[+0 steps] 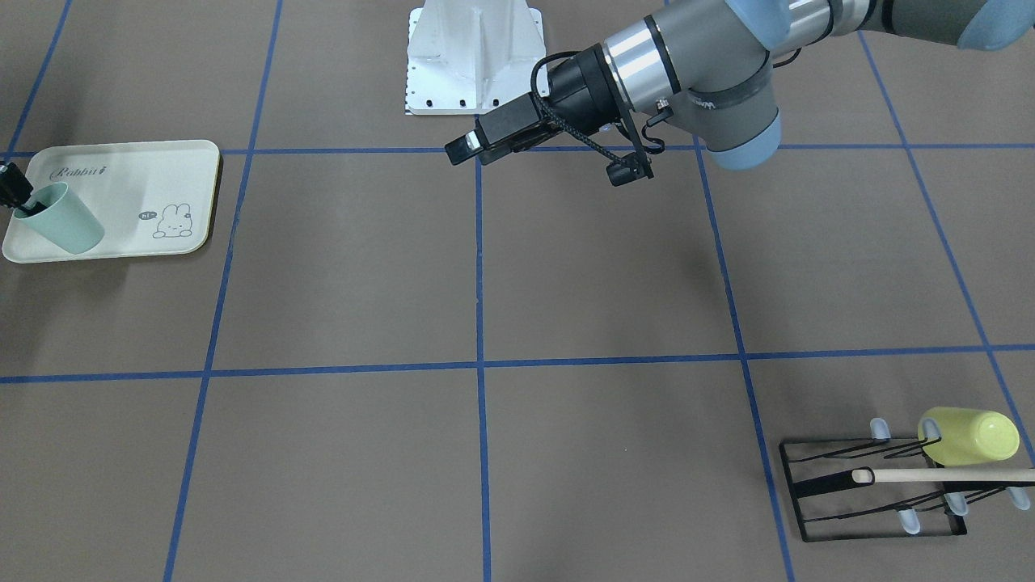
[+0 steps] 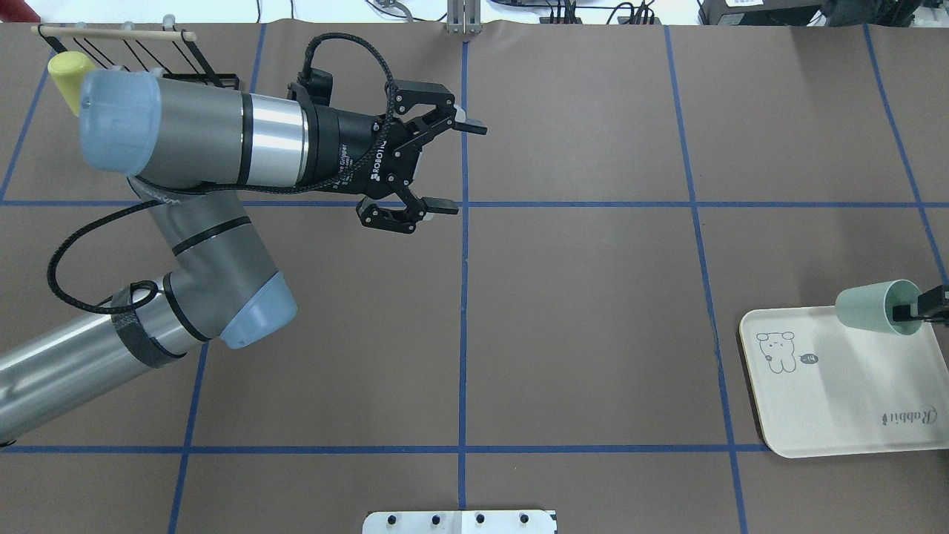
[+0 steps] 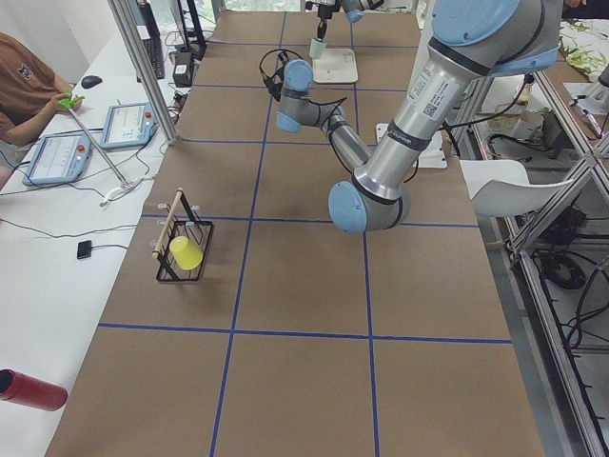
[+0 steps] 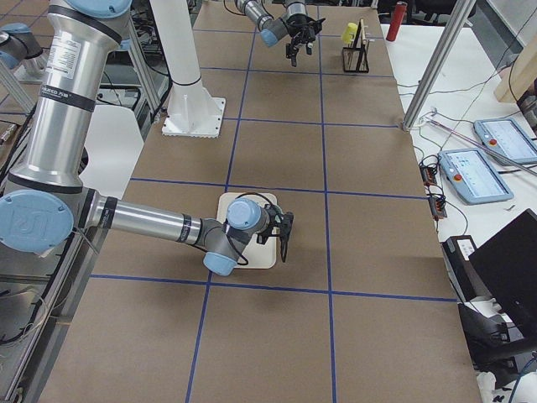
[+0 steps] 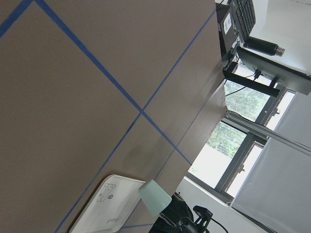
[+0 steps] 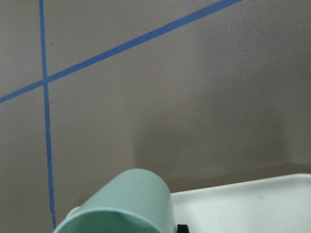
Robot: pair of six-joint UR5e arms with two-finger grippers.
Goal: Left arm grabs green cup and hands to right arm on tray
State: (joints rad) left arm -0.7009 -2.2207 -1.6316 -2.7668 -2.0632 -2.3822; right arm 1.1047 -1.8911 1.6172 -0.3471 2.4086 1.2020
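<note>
The pale mint-green cup [image 2: 871, 308] is tilted on its side over the far edge of the cream tray [image 2: 845, 400]. My right gripper [image 2: 908, 312] is shut on the cup's rim, with one finger inside the mouth. In the front view the cup [image 1: 65, 220] hangs over the tray's [image 1: 154, 174] corner. I cannot tell whether it touches the tray. My left gripper [image 2: 460, 167] is open and empty, raised over the table's middle, far from the cup. The left wrist view shows the cup [image 5: 154, 194] and tray [image 5: 112, 206] in the distance. The right wrist view shows the cup [image 6: 129, 201] close up.
A yellow-green cup [image 1: 970, 436] hangs on a black wire rack [image 1: 817, 485] with a wooden rod at the table's left far corner. The white robot base plate [image 1: 473, 56] stands at the near middle edge. Blue tape lines cross the brown table.
</note>
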